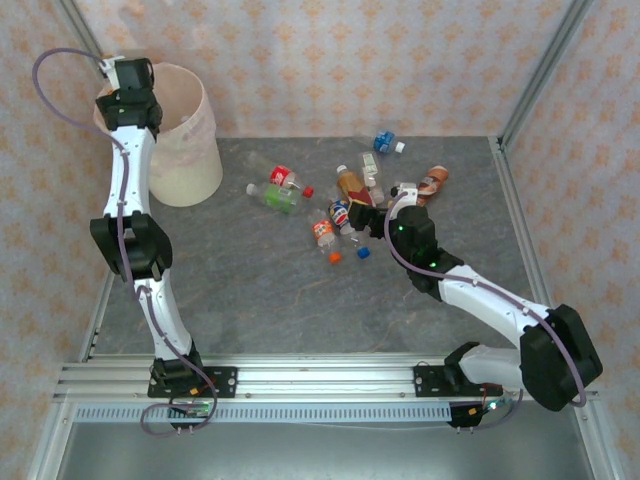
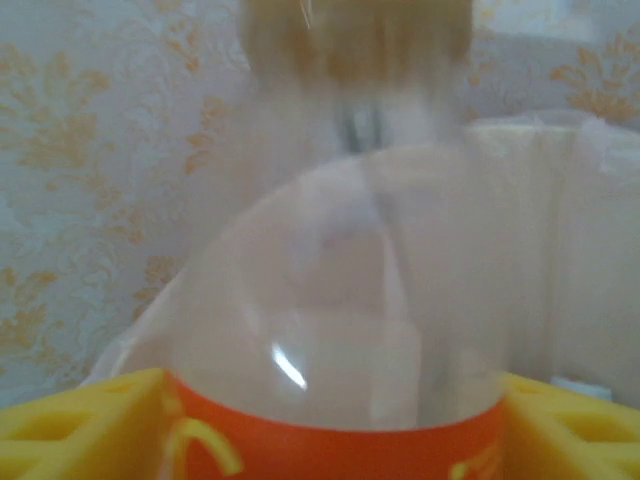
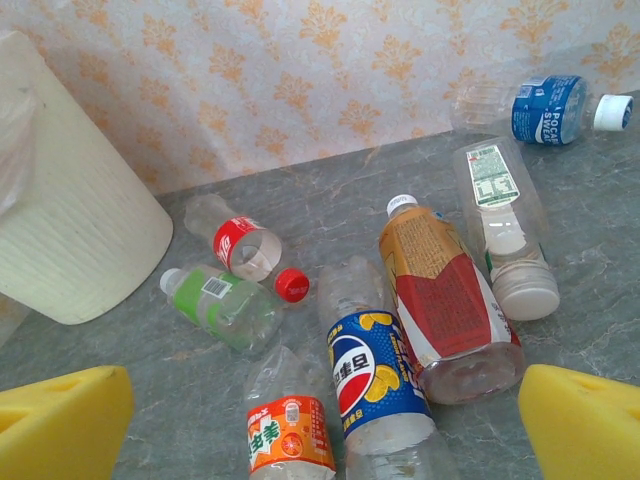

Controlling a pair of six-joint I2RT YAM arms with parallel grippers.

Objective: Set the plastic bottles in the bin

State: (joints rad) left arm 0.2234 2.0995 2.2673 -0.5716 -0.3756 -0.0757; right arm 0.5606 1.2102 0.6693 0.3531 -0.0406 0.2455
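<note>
Orange-labelled and clear, a plastic bottle point(image 2: 340, 340) sits between the yellow pads point(image 2: 70, 425) of my left hand point(image 1: 128, 75), which hangs over the mouth of the cream bin point(image 1: 190, 170) at the far left of the grey worktop point(image 1: 260, 300). The pads flank the label on both sides. Whether they are gripping or letting go I cannot tell, as the upper part of the wrist view is blurred.

My judgement is that this is the drop. To do it well I would spread the pads fully with the wrist held over the middle of the opening, so the bottle falls inside the clear liner point(image 1: 195, 125) and not onto the rim. I would lift away only once it has gone.

My right hand point(image 1: 372, 218) stands wide with nothing between its pads, well above the loose bottles point(image 1: 345, 205) near the middle of the worktop. A blue-labelled bottle point(image 3: 375, 385) lies directly beneath, close beside a small orange-labelled bottle point(image 3: 290, 435) and a big brown-and-red bottle point(image 3: 445, 300). A grasp across its body looks cleanest, taken without nudging the neighbours.
</note>
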